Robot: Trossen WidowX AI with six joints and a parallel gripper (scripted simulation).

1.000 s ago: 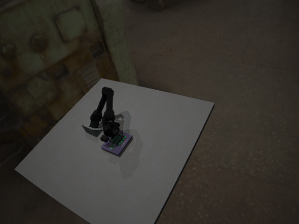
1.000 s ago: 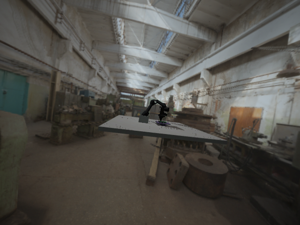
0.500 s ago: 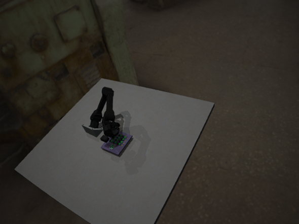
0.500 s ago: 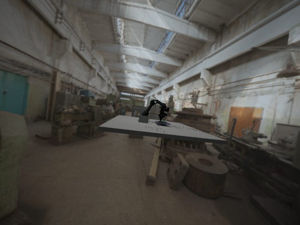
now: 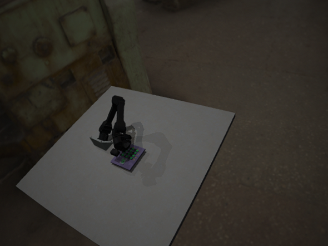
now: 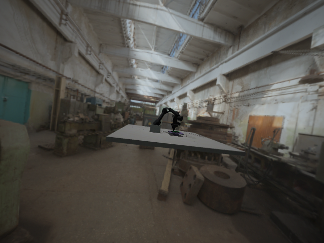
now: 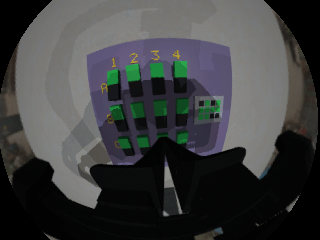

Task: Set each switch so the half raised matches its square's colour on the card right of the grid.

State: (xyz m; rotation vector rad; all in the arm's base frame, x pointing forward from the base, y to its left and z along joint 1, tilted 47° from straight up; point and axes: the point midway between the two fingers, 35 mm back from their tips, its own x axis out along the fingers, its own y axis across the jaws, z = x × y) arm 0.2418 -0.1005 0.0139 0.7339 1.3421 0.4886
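The purple panel (image 5: 129, 166) (image 6: 180, 133) (image 7: 212, 65) carries switches in rows A to C and columns 1 to 4, each with a green far half and a dark near half. Which halves are raised is hard to tell. The small card (image 5: 122, 161) (image 7: 209, 109) is right of the grid. Its far row reads dark, green, dark, green; its middle row looks all green; its near row reads green, green, dark, dark. My gripper (image 6: 173, 130) (image 7: 163, 140) is shut and empty, its tips low over the panel, in front of switch C3 (image 7: 162, 135) in the wrist view and partly hiding it. Contact cannot be told.
The panel lies on a pale table (image 5: 170, 127) (image 6: 135, 134). A grey plate (image 5: 100, 143) (image 6: 155, 128) stands by the arm's base. The arm's shadow falls across the table and panel. Yellow row and column labels edge the grid.
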